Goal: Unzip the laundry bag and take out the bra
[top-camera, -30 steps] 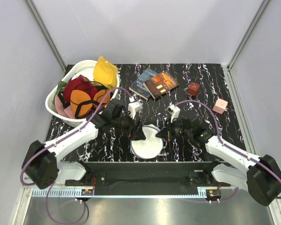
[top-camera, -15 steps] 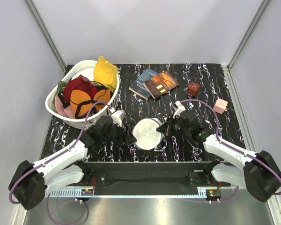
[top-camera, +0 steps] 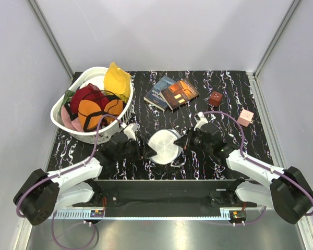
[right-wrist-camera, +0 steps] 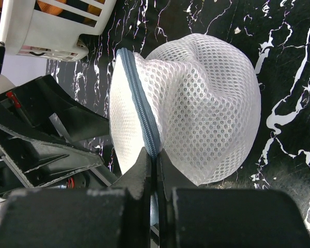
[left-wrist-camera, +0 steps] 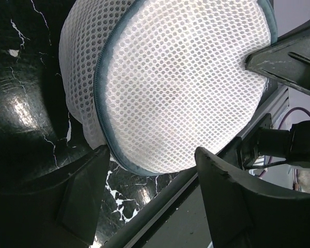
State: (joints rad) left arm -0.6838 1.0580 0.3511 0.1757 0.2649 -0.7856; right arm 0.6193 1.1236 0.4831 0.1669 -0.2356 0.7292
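The laundry bag, a round white mesh pouch with a grey-blue zip seam, stands tilted on its edge at the table's near middle. My right gripper is on its right side, shut on the zip seam of the bag. My left gripper is at its left side and stands open. Its two fingers flank the lower rim of the bag. The bag looks zipped shut. The bra is hidden.
A white slotted basket at the back left holds red, yellow and orange garments; its corner shows in the right wrist view. Two books, a dark red cube and a pink cube lie at the back.
The bag went from lying flat near the front edge to standing tilted a little farther back. My left gripper swung down to its left side and its jaws narrowed.
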